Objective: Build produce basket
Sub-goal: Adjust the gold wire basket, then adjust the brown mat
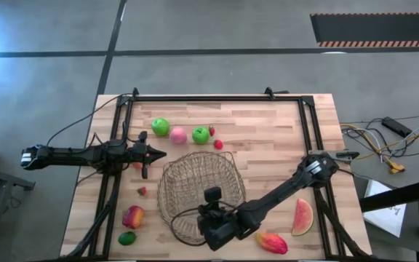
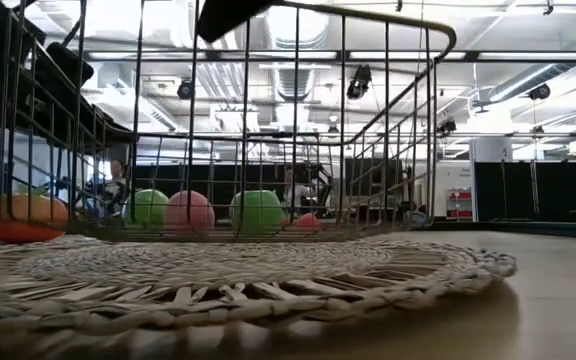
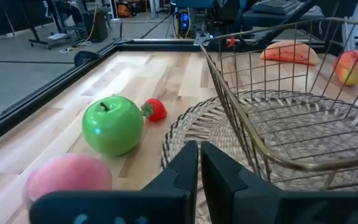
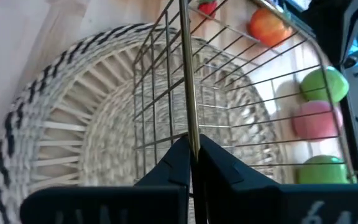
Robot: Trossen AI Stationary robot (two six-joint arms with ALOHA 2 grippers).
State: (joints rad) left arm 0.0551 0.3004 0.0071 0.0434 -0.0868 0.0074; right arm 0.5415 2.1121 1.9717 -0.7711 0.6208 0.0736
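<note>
Basket (image 1: 198, 191): sits on the round mat (image 2: 268, 275), mid-table, no fruit in it that we can see.
Right gripper (image 4: 190, 155): clamped on the basket's rim wire.
Left gripper (image 3: 199, 163): fingers together, holding nothing, beside a green apple (image 3: 112, 125).
Handling: we judge the mesh light and stiff (probably tips easily); grip the rim.

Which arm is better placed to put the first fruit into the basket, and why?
Left. The left gripper is free beside the green apple and peach; the right gripper is shut on the basket rim.
</note>
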